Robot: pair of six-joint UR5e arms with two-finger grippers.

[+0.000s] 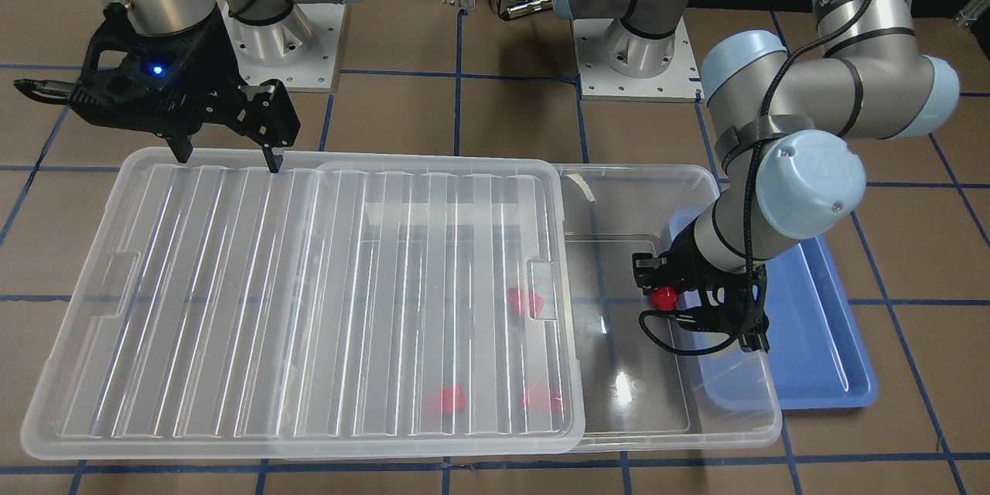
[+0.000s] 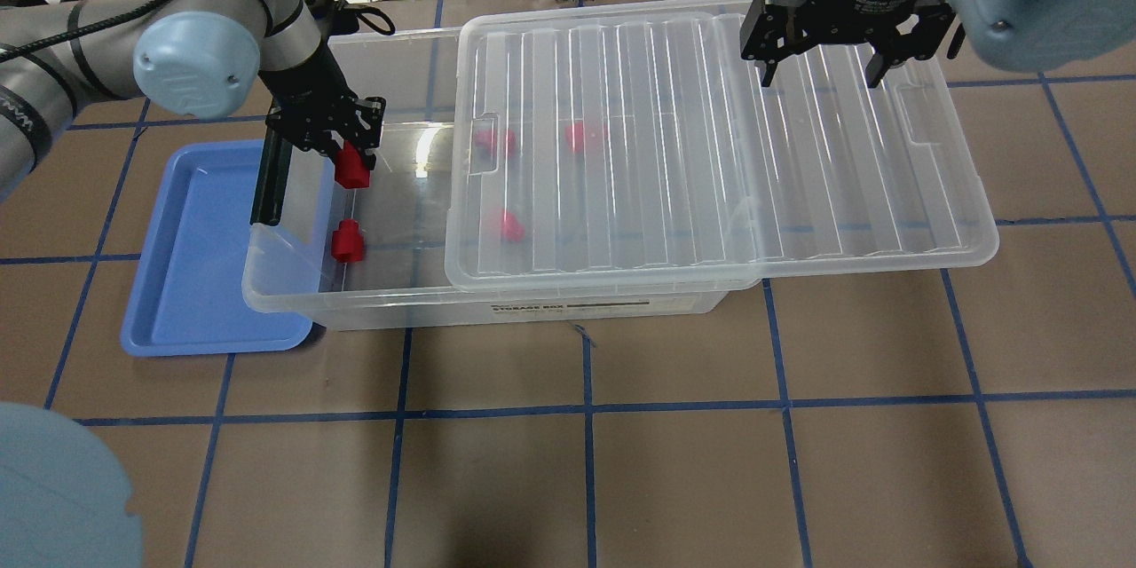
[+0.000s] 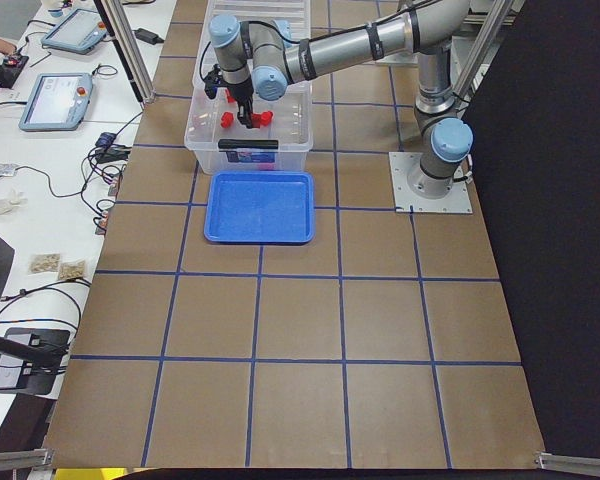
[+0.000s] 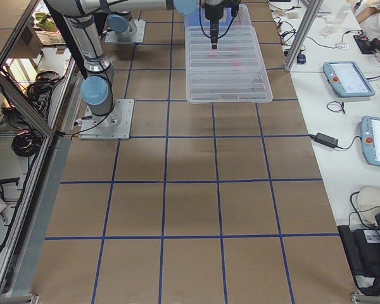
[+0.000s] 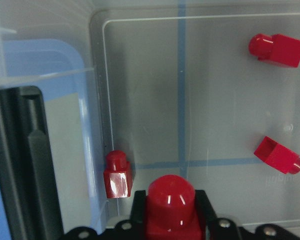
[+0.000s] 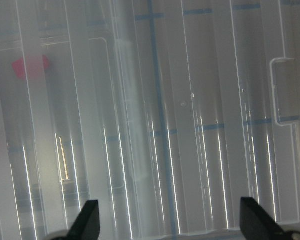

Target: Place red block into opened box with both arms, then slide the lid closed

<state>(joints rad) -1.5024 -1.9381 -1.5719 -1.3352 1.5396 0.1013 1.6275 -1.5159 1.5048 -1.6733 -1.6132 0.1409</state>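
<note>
The clear box (image 2: pixel 282 305) lies across the table. Its ridged lid (image 2: pixel 710 151) is slid toward my right, leaving the box's left end open. My left gripper (image 2: pixel 352 161) is shut on a red block (image 2: pixel 353 169) and hangs inside that open end, above the floor. The left wrist view shows this block (image 5: pixel 170 205) between the fingers. Another red block (image 2: pixel 347 243) sits on the box floor by the end wall. Three more (image 2: pixel 495 140) show through the lid. My right gripper (image 2: pixel 821 71) is open over the lid's far edge, empty.
A blue tray (image 2: pixel 191 248) with nothing in it lies against the box's open end. A black bar (image 2: pixel 269 177) runs along that short rim. The lid overhangs the box on my right. Both arm bases (image 1: pixel 619 54) stand behind the box.
</note>
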